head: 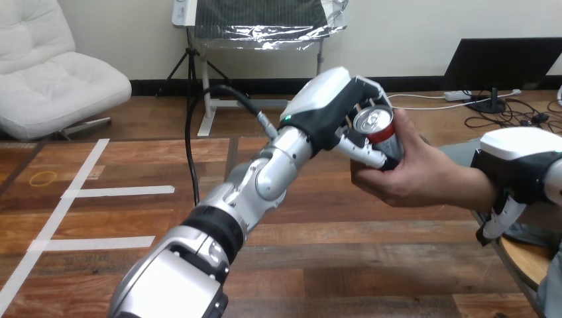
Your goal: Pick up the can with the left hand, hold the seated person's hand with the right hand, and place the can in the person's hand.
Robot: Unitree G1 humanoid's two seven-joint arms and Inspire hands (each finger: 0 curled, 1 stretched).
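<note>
While the person's hand [424, 175] cups 1 can [379, 131], the left robot hand [325, 106] grips it too.

The can [378, 129] has a silver-grey body, a red band and a bright silver top. The left hand [328, 109] is black with a glossy white shell on its back, a small green light near the wrist, and fingers [363, 150] pieced in white and black, while the left arm [272, 172] is silver with black joints and a black band lower down. The right hand [513, 162] has the same white shell over black, and the desk [527, 262] is pale wood with a grey rim.
</note>
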